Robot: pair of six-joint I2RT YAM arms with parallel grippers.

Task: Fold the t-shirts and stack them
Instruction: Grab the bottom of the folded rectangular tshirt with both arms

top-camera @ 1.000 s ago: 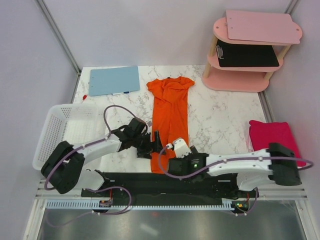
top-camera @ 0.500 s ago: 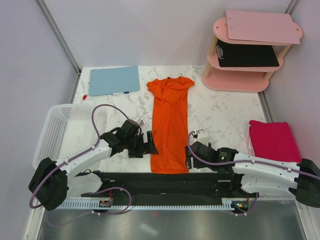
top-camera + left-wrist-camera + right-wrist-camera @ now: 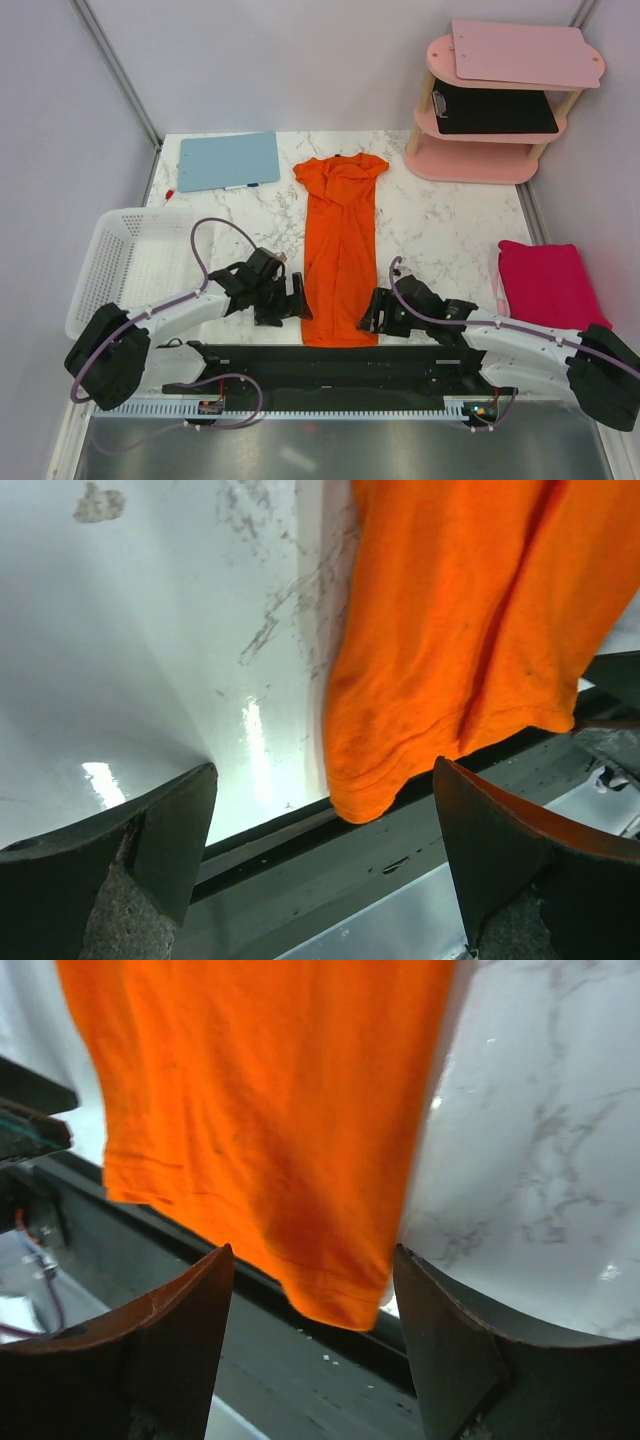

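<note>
You have bare table (image 3: 440, 230) open on both sides of the orange t-shirt (image 3: 340, 250). On your left the white basket (image 3: 140, 265) blocks the table edge; on your right the magenta t-shirt (image 3: 545, 280) lies by the edge. The pink shelf (image 3: 470, 165) and blue clipboard (image 3: 228, 160) occupy the far corners.

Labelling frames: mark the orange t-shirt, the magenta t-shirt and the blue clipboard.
orange t-shirt (image 3: 340, 250), top view, mid-body.
magenta t-shirt (image 3: 547, 278), top view, folded middle.
blue clipboard (image 3: 228, 160), top view, board centre.
</note>
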